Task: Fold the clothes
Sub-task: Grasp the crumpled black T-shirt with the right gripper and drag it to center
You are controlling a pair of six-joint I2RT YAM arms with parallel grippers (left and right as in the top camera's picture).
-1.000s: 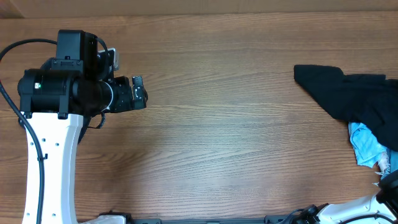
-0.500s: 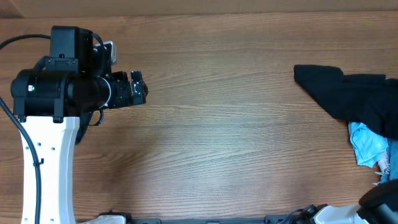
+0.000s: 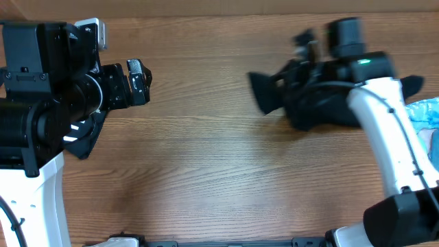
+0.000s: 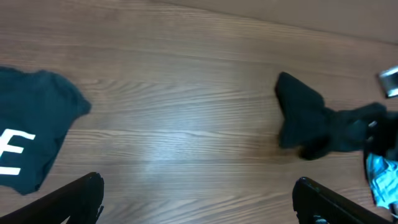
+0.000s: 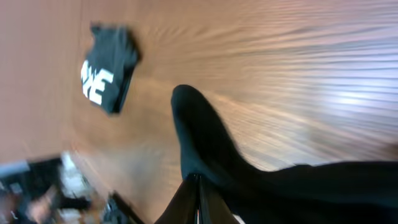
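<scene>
- The bench (image 3: pixel 206 171) is warm wood-grain board, and its far edge runs along the top of the overhead view.
- The black shirt (image 3: pixel 264 92) is bunched right of centre under the right arm (image 3: pixel 384 137), with one flap pointing toward the middle.
- The right jaws are pressed together, pinching the shirt's fabric.
- A light blue piece (image 3: pixel 426 110) sits at the bench's right edge, close by the shirt.
- The dark lettered top (image 4: pixel 28 143) lies flat on the left side, near the left arm (image 3: pixel 48 116).
- The left jaws stand spread above bare wood.
- Between the two arms lies a broad stretch of open board.
</scene>
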